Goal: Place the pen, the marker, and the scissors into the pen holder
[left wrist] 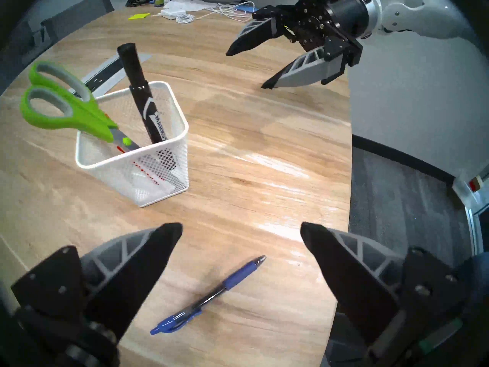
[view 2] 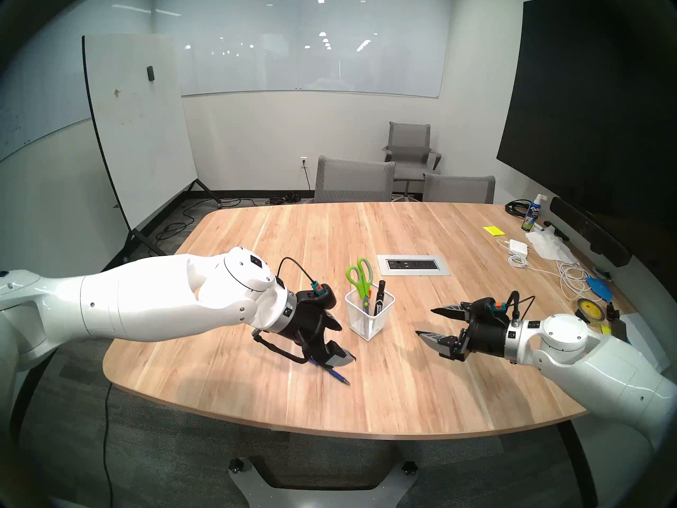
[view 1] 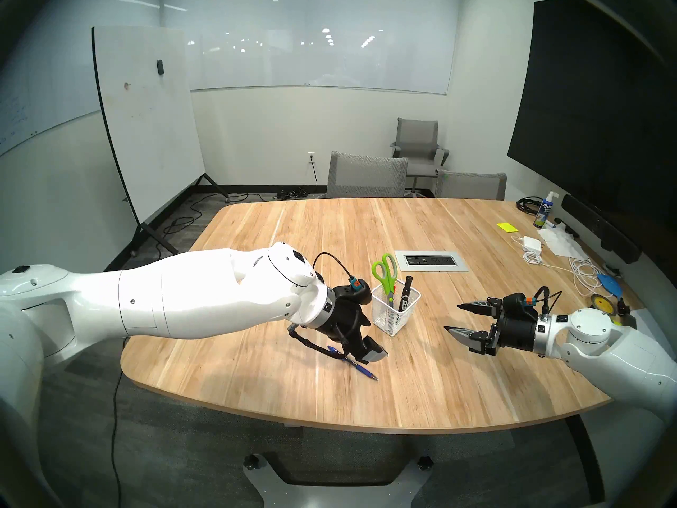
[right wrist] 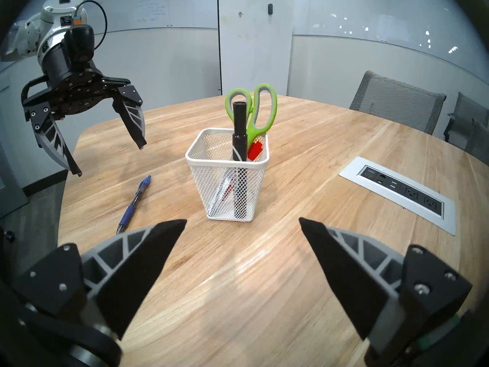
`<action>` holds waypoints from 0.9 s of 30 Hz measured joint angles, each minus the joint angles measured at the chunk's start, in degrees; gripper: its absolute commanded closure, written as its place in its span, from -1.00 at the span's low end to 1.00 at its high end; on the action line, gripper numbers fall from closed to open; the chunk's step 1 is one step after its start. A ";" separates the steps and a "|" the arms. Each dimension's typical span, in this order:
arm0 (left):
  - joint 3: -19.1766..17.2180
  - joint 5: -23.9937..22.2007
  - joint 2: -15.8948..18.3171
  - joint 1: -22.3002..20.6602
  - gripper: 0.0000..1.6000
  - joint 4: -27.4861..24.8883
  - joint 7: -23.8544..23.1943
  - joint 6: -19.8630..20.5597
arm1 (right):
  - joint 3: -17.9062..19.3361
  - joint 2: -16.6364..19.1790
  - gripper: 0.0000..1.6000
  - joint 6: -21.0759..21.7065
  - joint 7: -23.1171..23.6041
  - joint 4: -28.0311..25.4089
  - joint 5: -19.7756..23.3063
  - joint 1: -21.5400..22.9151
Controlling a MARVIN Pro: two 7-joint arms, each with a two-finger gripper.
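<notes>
The blue pen (left wrist: 211, 295) lies flat on the wooden table (view 1: 329, 239), near its front edge. My left gripper (left wrist: 241, 230) hangs open just above it, one finger on each side and neither touching. Just behind stands the white mesh pen holder (view 1: 395, 318), upright. The green-handled scissors (view 1: 384, 272) stand blades-down in it, and the black marker (view 1: 406, 291) leans beside them. To the holder's right, my right gripper (view 1: 451, 317) hovers open and empty, pointing at the holder (right wrist: 230, 189).
A recessed power outlet panel (view 1: 431, 260) sits behind the holder. At the table's far right lie a white charger with cables (view 1: 531, 245), a spray bottle (view 1: 544, 212), yellow sticky notes (view 1: 507, 227) and a tape roll (view 1: 600, 304). Grey chairs (view 1: 366, 175) stand at the far edge.
</notes>
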 measured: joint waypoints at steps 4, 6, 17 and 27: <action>1.19 1.54 -0.62 -0.37 -1.00 0.62 -1.14 0.21 | 0.00 0.00 -1.00 0.00 0.00 0.00 0.00 0.00; 1.71 2.06 -0.81 -0.53 -1.00 0.98 -1.64 0.48 | 0.00 0.00 -1.00 0.00 0.00 0.00 0.00 0.00; 4.33 5.05 -1.32 -1.59 -1.00 2.41 -4.56 2.65 | 0.00 0.00 -1.00 0.00 0.00 0.00 0.00 0.00; 5.76 7.69 -2.92 -2.56 -1.00 4.32 -6.03 4.98 | 0.00 0.00 -1.00 0.00 0.00 0.00 0.00 0.00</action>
